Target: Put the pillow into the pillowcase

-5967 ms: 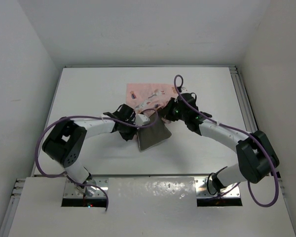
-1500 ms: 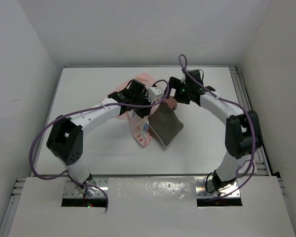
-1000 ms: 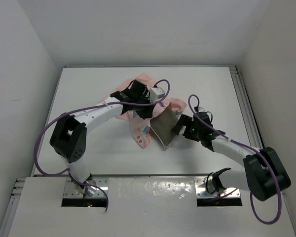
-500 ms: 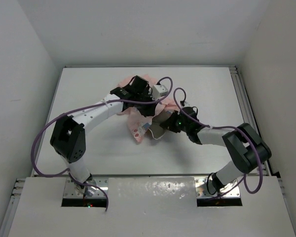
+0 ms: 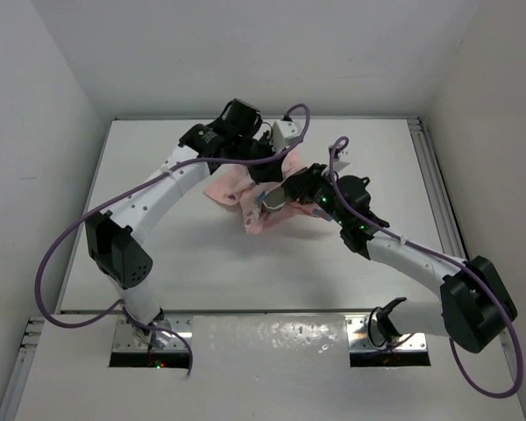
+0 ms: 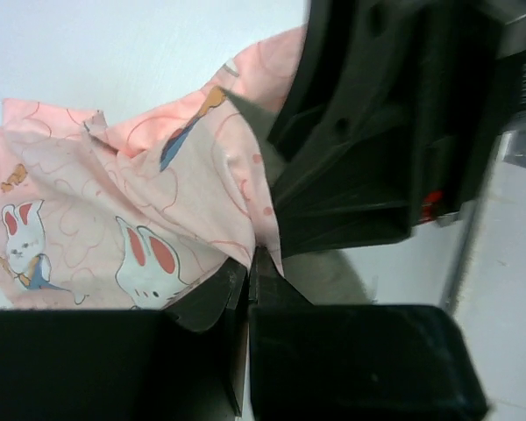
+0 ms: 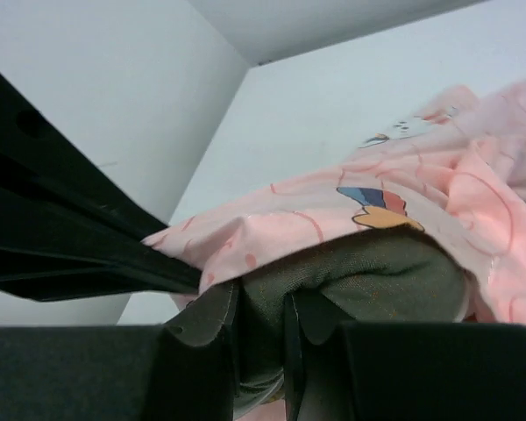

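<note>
The pillow (image 7: 368, 272) is partly inside the pillowcase (image 7: 394, 189): in the right wrist view its olive-grey end bulges out from under the pink printed cloth, which drapes over its top. The right fingers (image 7: 228, 316) are closed on that exposed grey end, pinching it between them just below the edge of the pillowcase. From above, only a small grey patch of the pillow (image 5: 276, 197) shows at the right-hand end of the bunched pillowcase (image 5: 237, 189).

The left fingers (image 6: 259, 285) are pressed together on a fold of the pillowcase (image 6: 114, 219), pinching the cloth at its opening edge; a sliver of grey pillow (image 6: 329, 274) shows just beyond that fold, and the black body of the right arm (image 6: 377, 132) looms right next to the pillowcase there. The cloth is rumpled, with rabbits and blue marks showing on its creases.

The pillowcase is held up above the white worktop (image 5: 158, 228) by both grippers. The left arm (image 5: 171, 180) reaches to it from its left, the right arm (image 5: 403, 254) from its right, each trailing a purple cable (image 5: 70, 237).
</note>
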Available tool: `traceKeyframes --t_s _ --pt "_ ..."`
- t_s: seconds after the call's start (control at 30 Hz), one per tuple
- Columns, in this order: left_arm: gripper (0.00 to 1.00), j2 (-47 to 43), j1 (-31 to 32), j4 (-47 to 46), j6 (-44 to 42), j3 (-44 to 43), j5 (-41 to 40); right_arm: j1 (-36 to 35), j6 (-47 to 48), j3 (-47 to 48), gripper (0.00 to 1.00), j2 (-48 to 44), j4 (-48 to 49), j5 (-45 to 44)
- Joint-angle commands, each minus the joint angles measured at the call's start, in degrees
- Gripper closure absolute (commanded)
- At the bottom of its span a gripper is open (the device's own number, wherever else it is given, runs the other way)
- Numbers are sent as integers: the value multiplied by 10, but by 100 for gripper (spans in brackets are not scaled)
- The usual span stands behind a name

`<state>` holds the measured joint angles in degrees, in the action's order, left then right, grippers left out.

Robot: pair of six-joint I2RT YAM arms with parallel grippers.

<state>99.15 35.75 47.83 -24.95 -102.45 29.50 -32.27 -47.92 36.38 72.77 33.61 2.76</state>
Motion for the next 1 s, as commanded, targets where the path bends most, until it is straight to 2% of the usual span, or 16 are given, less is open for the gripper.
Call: traceKeyframes --t_s 0.0,0.17,0.3,0.4,0.6,0.63,0.67,0.7,0.73,0.77,0.8,0.87,0.9,0.97 --pt "100 -10 11 41 -10 -75 171 -9 23 47 100 8 123 -47" --pt "100 -8 13 80 -41 -100 223 -29 29 40 100 31 126 -123" --pt "100 -5 13 122 -81 -146 332 -35 31 76 100 70 46 -191" --pt "100 -2 13 160 -109 -191 334 -32 26 77 100 83 18 -217" --pt "100 -6 13 174 -121 -192 324 -30 33 102 100 105 -26 -237" --pt "100 -6 13 171 -121 -191 314 -29 36 104 95 107 -26 -213" --pt "100 -7 13 161 -114 -190 303 -27 39 106 85 108 -26 -191" --pt "100 -8 9 151 -93 -188 281 -21 57 116 55 108 -38 -163" --pt "100 -8 3 140 -77 -186 262 -18 67 123 40 106 -55 -109" --pt "100 -10 1 111 -56 -185 239 -14 95 145 31 97 -84 -92" --pt "100 -12 0 99 -27 -186 172 -10 111 156 22 88 -119 -91" --pt "100 -12 0 67 8 -180 92 -3 142 180 14 60 -234 -122" --pt "100 -12 0 48 34 -161 10 12 151 190 9 53 -305 -111" --pt "100 -11 0 32 39 -131 -68 35 177 221 7 40 -378 -95"
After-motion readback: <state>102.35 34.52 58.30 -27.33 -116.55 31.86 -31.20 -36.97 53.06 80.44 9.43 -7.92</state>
